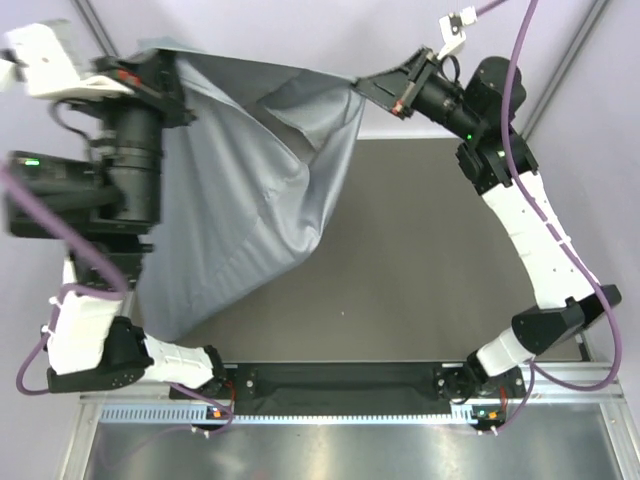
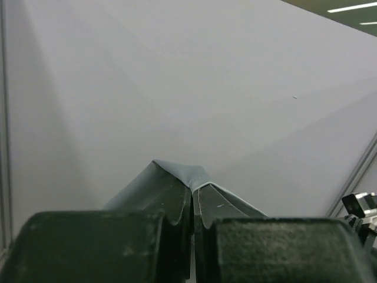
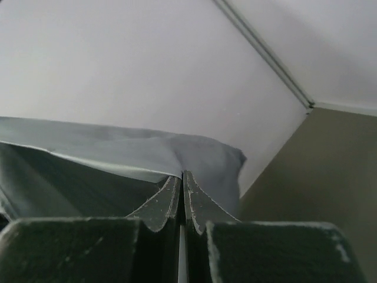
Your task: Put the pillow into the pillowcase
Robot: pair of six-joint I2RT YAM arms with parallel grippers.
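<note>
The light grey-blue pillowcase hangs in the air, stretched between both raised arms and bulging downward. My left gripper is shut on its top left corner, and the fabric folds over the fingertips in the left wrist view. My right gripper is shut on the pillowcase's top right edge, which also shows in the right wrist view. The cream pillow is not visible; I cannot tell whether it is inside the hanging case.
The dark olive table top lies below the hanging case. Pale walls stand behind. A black base rail runs along the near edge between the arm bases.
</note>
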